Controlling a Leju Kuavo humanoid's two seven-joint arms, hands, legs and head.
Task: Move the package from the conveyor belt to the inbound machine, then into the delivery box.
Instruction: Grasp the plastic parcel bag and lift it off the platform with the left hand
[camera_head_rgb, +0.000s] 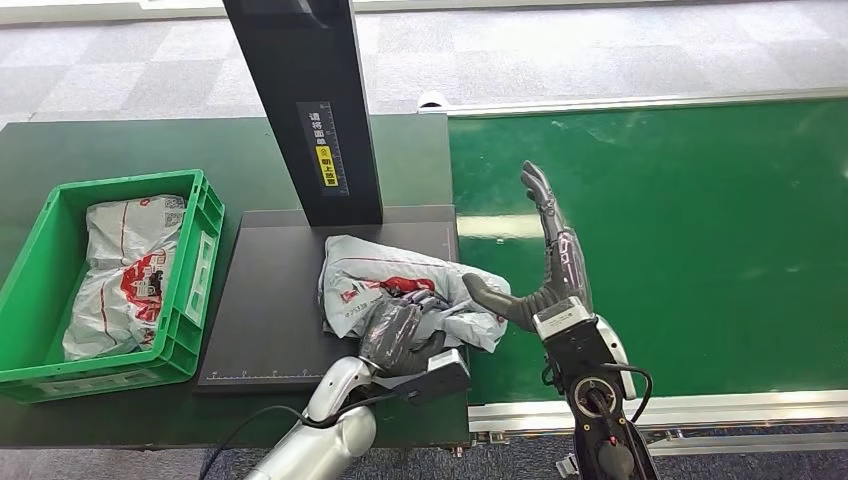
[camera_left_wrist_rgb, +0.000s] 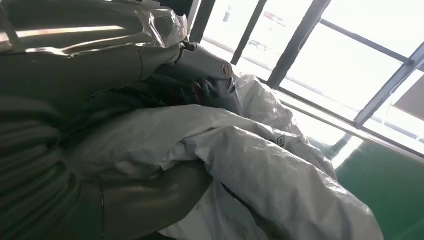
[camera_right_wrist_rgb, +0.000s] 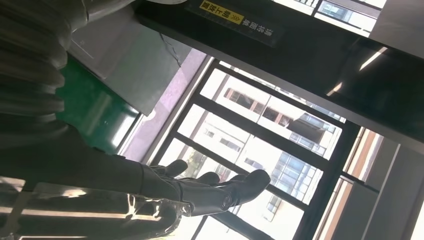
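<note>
Left wrist view confirms left hand (camera_head_rgb: 400, 330) gripping package (camera_head_rgb: 385, 280) at platform's (camera_head_rgb: 270, 300) right edge; right hand (camera_head_rgb: 545, 265) spread, empty; crate (camera_head_rgb: 195, 260) holds a parcel (camera_head_rgb: 125, 275).

Floor (camera_head_rgb: 600, 45): grey square tiles, beyond the dark green table (camera_head_rgb: 130, 150).
Windows (camera_right_wrist_rgb: 260, 130): dark-framed, bright daylight, buildings outside.
Table: matte, in front of the tiled floor's near edge.

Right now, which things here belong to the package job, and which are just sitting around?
Job:
- package, gripped by left hand, on the inbound machine
- right hand, open
- conveyor belt
- green delivery box

Just there:
- another package already in the box
- dark table
</note>
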